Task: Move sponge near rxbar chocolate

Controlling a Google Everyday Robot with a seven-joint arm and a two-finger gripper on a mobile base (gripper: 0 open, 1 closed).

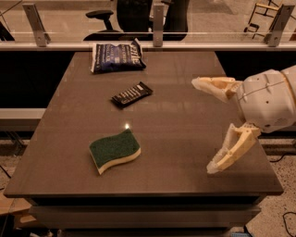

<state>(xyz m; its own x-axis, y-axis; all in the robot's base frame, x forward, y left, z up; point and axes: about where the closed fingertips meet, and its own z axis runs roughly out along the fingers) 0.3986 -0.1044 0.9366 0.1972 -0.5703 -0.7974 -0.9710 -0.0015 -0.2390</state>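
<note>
1. Over the right side of the table [69, 139]: gripper [202, 126], white wrist housing at the right edge of the view; tips point left toward the table centre.
2. Jaws spread wide apart, one toward the far side and one toward the near side; nothing between them; gripper holds nothing.
3. Sponge [114, 150] lies flat on the near-left part of the table; green scouring side up, pale yellow foam showing along its near edge; well apart from the gripper.
4. Rxbar chocolate [132, 94] lies flat, farther back than the sponge and slightly to its right; black wrapper, angled diagonally; clear gap between bar and sponge, not touching.
5. Crinkled dark blue bag [116, 56] sits at the far-left edge of the table, behind the bar.
6. Office chair [134, 14] stands beyond the glass rail at the back.
</note>
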